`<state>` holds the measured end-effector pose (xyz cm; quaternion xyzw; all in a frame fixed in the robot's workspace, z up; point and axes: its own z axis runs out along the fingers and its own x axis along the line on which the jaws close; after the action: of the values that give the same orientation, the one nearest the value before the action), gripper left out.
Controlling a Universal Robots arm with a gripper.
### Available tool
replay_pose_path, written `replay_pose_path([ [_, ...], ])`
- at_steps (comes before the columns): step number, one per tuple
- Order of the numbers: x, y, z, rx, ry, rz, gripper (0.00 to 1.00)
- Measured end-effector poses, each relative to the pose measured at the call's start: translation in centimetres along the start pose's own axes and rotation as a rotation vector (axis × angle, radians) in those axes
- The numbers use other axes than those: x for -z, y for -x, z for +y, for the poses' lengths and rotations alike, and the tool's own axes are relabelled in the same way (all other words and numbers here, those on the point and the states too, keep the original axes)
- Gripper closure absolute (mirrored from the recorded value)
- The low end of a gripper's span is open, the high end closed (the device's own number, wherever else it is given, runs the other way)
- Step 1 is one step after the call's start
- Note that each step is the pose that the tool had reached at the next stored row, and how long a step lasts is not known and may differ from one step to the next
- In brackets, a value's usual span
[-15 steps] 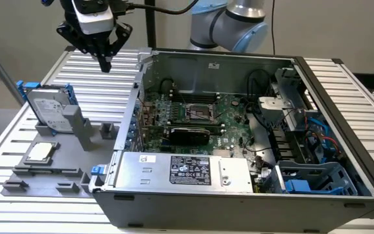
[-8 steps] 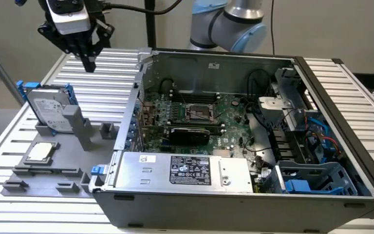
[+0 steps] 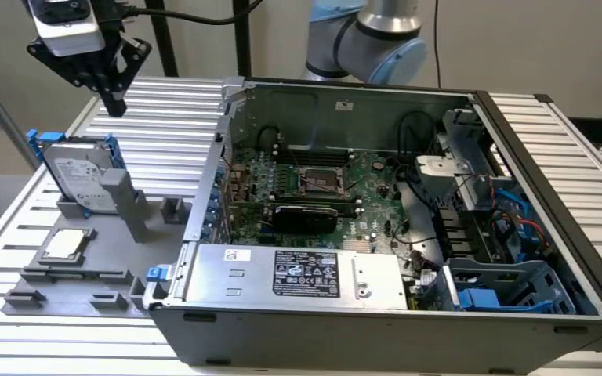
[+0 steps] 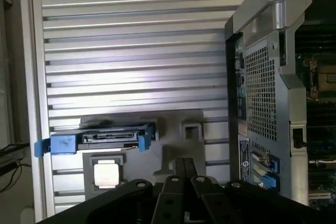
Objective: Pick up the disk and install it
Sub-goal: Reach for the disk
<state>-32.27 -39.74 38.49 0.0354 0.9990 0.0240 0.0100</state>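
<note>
While the disk [image 3: 79,178] is sitting upright in its stand [image 3: 125,210] at the left, not yet picked up, the gripper [image 3: 115,104] is hanging well above, fingers pressed together, empty.

Slatted metal table [image 3: 165,110]
A grey holder plate [image 3: 71,296] and an open computer case [image 3: 385,345] are set side by side on it.

Ext. oblique, wrist overhead; shared: disk [image 3: 79,174] [image 4: 107,139]

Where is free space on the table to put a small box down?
Bare slats lie between the disk and the case; more along the near edge, before the grey tray. The tray and the case's inside are crowded.
</note>
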Motion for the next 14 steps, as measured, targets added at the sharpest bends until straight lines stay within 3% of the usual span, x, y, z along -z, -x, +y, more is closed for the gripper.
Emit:
replay_pose_path([
  [14, -0.88, -6.4, -0.15, 0.0, -0.0003, 0.002, 1.0],
])
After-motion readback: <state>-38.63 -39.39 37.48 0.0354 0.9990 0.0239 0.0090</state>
